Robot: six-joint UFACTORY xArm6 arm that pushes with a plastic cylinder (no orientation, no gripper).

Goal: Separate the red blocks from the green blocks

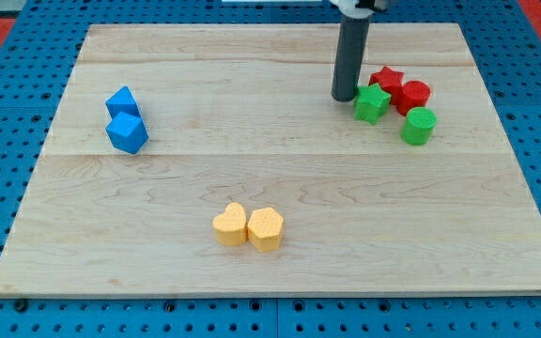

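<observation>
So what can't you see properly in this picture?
- The arm above my tip: the view's top edge cuts it off, so only the dark rod and a bit of the pale mount above it show.
- Whether my tip touches the green star block: they sit too close together to tell.
- The red star block: the green star hides its lower part.
- The red round block: its exact shape is unclear, with the green round block in front.

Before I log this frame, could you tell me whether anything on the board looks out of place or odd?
Nothing is damaged or tipped. The one mismatch: the red star and red block are bunched against the green star and green cylinder, unsorted. My tip sits at the green star's left.
</observation>
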